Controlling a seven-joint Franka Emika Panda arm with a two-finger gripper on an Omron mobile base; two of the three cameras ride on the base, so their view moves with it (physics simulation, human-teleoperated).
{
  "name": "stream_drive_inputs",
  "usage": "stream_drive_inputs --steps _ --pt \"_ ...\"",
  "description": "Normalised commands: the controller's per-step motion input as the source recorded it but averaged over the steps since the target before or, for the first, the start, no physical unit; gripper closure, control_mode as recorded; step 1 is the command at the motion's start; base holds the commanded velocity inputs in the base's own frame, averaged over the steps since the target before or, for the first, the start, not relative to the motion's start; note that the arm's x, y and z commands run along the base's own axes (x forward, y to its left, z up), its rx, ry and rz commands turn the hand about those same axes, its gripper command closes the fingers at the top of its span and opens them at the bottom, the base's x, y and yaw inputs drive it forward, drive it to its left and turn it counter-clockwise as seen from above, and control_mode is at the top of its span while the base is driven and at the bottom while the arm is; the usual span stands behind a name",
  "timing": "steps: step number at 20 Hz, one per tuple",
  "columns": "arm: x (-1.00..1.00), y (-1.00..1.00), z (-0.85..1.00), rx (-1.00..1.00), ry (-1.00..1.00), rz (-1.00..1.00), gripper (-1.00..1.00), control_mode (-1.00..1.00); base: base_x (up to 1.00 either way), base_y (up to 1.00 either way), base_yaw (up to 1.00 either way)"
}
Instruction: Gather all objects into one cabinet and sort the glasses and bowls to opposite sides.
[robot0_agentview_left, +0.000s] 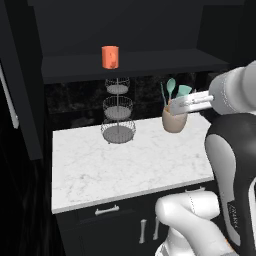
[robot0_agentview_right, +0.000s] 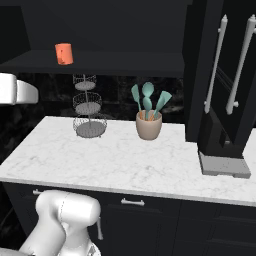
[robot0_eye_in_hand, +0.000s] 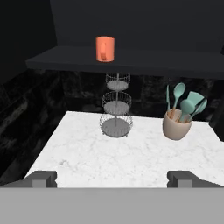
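The orange cup (robot0_agentview_left: 110, 57) stands on the cabinet (robot0_agentview_left: 150, 62) shelf. The gripper (robot0_eye_in_hand: 112, 177) hangs wide open, holding nothing, above the counter (robot0_eye_in_hand: 131, 157).

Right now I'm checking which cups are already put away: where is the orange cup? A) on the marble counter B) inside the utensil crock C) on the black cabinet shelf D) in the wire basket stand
C: the orange cup stands upright on the black cabinet shelf, above the wire basket stand.
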Motion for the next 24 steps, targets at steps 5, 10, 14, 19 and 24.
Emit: stream_drive_inputs --steps 5,10,14,19,24 --pt "0.82 0.28 0.05 0.0 -0.06 0.0 -1.0 -1.0 0.0 0.0 0.0" --pt "0.68 0.01 0.0 0.04 0.0 0.0 -1.0 -1.0 0.0 0.0 0.0" --pt "0.58 0.0 0.0 0.04 0.0 0.01 -1.0 -1.0 0.0 0.0 0.0" --pt "0.49 -0.02 0.0 0.04 0.0 0.03 -1.0 -1.0 0.0 0.0 0.0" --pt "0.51 -0.01 0.0 0.02 0.0 0.03 -1.0 -1.0 0.0 0.0 0.0"
